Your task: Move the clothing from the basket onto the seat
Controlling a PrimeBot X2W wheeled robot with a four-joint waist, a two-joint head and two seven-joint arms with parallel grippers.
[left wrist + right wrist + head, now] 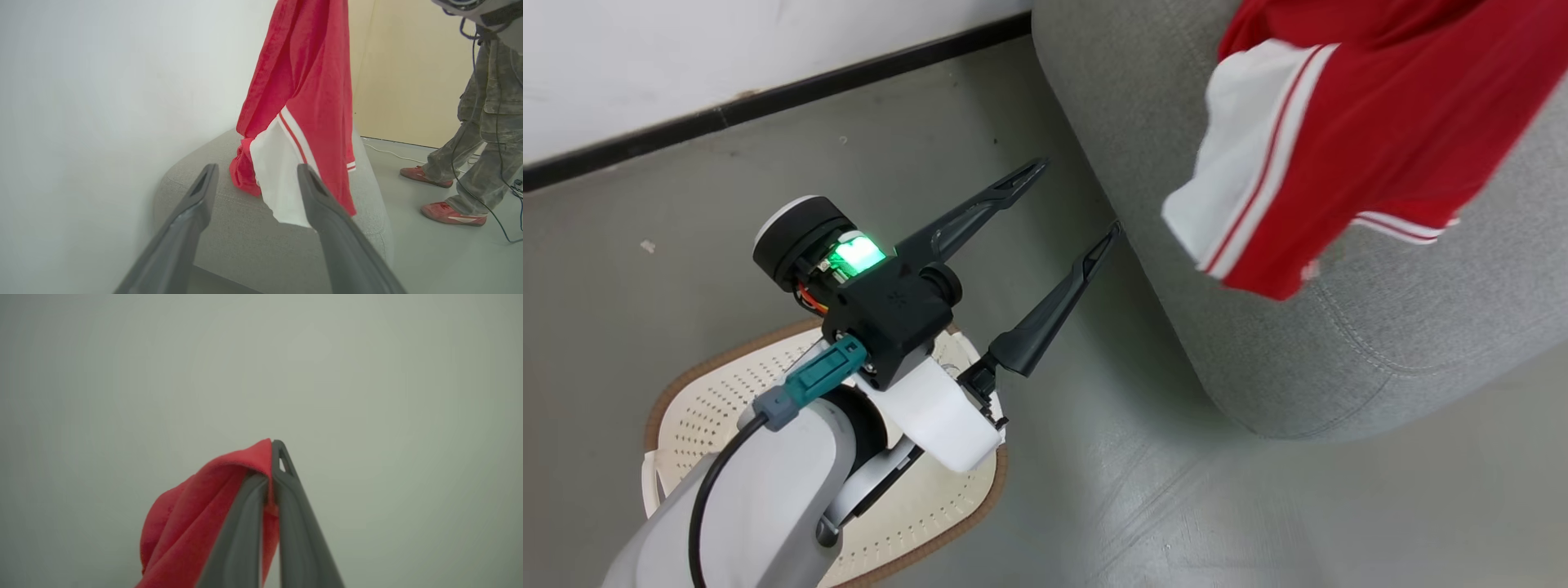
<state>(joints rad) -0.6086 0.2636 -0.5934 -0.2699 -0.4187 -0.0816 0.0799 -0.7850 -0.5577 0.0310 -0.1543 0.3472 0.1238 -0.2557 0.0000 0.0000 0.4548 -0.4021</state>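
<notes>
The right end effector [271, 457] is pressed together on a fold of the red clothing [1380, 122], which hangs long-axis-down directly over the seat [1258, 351], its lower edge seemingly brushing the cushion, so lowering and release look like the next need. The left end effector [1075, 200] is spread and empty above the basket [703, 408], aimed at the seat; a person's legs [478, 122] stand beyond, well apart.
</notes>
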